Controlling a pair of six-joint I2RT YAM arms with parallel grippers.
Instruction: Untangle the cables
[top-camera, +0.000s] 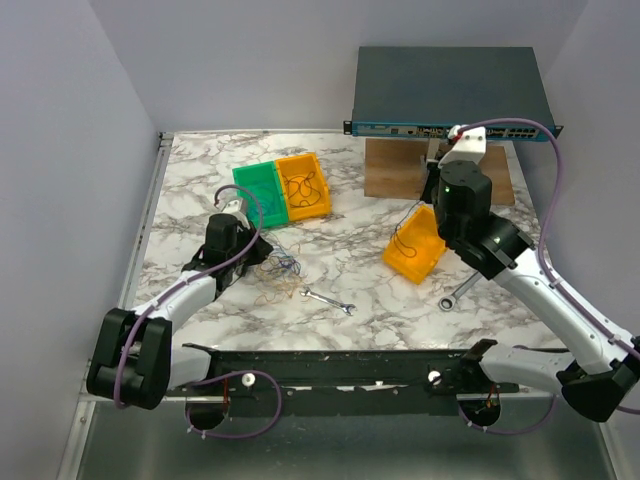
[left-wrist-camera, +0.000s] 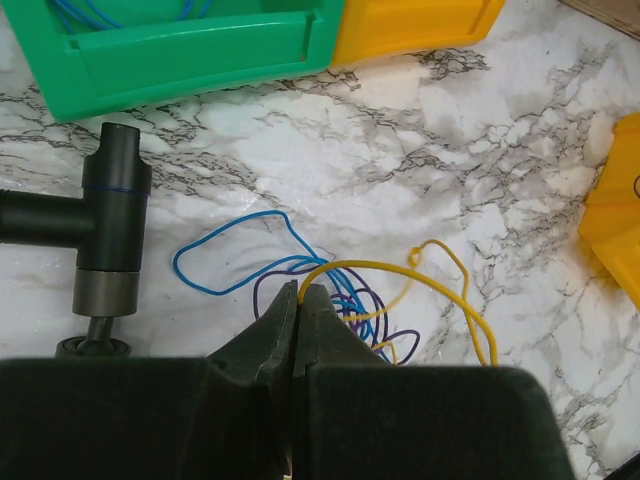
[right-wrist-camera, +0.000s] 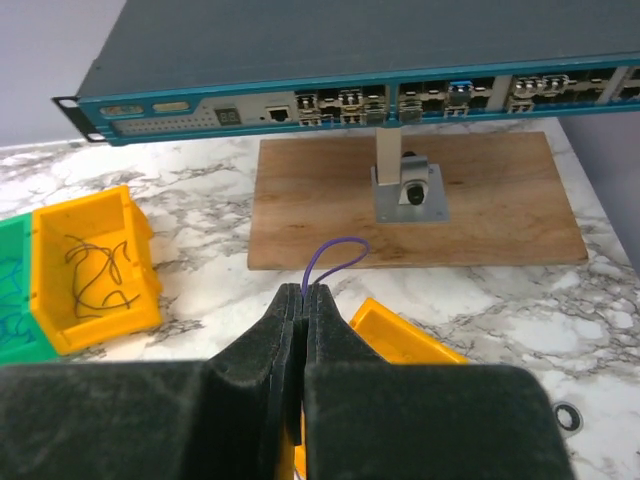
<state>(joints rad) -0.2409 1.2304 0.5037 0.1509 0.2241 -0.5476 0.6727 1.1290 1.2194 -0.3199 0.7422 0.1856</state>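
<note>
Between left gripper (left-wrist-camera: 300, 300) tips, yellow cable (left-wrist-camera: 360, 263); between right gripper (right-wrist-camera: 304, 297) tips, purple cable (right-wrist-camera: 340, 240).

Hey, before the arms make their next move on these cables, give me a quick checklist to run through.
1. Left gripper jaws shut on the yellow cable: ok.
2. Right gripper jaws shut on a purple cable: ok.
3. Cables separated: not ok. The blue cable, the yellow cable and purple loops cross in a tangle on the table.
4. Right gripper's purple cable runs to that tangle: cannot tell.
5. Black tool apart from the blue cable: ok, but close.
</note>
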